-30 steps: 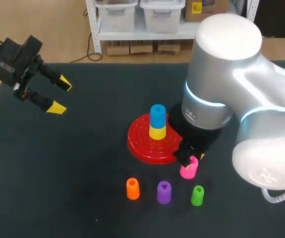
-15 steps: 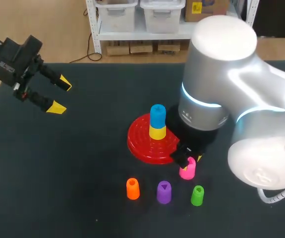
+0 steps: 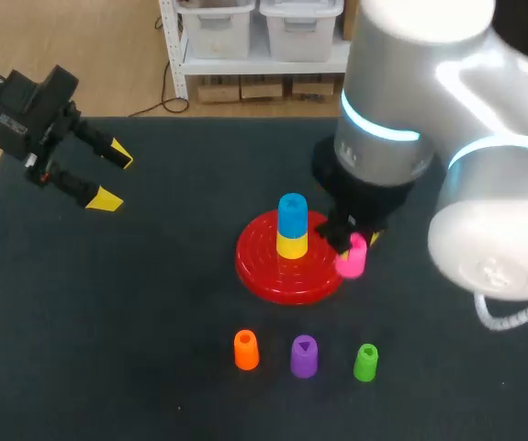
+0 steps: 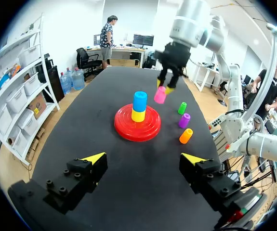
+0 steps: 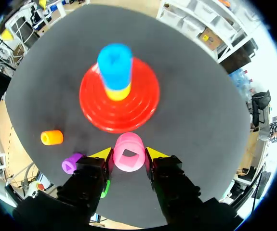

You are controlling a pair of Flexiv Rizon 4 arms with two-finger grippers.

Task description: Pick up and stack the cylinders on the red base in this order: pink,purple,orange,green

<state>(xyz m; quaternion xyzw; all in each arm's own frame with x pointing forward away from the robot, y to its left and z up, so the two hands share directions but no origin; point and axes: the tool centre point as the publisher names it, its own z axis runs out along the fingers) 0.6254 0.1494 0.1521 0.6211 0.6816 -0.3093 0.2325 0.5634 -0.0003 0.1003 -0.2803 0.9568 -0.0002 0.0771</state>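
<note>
Your pink cylinder (image 5: 128,152) hangs upright in the right gripper (image 3: 353,246), yellow tips pressed to its two sides, over the near-right rim of the red base (image 3: 264,271). From the left wrist view it looks clear of the table (image 3: 153,322). On the middle of the base a blue cylinder (image 3: 292,213) already sits on a yellow cylinder (image 3: 291,245).

The orange cylinder (image 3: 246,349), purple cylinder (image 3: 304,356) and green cylinder (image 3: 365,362) wait in a row on the table in front of the base, apart from one another. Your left gripper (image 3: 114,177) hovers well off at the far left, jaws wide and holding nothing.

You appear to be mid-carry on the first piece, pink. The next move calls for bringing it high enough to pass over the blue top, centring it there and lowering it straight; a low approach could knock the stack.

A second ago pink stood on the table just in front of the base with the right fingers around it. It has since been lifted and carried back toward the base, while the left arm has not moved.
</note>
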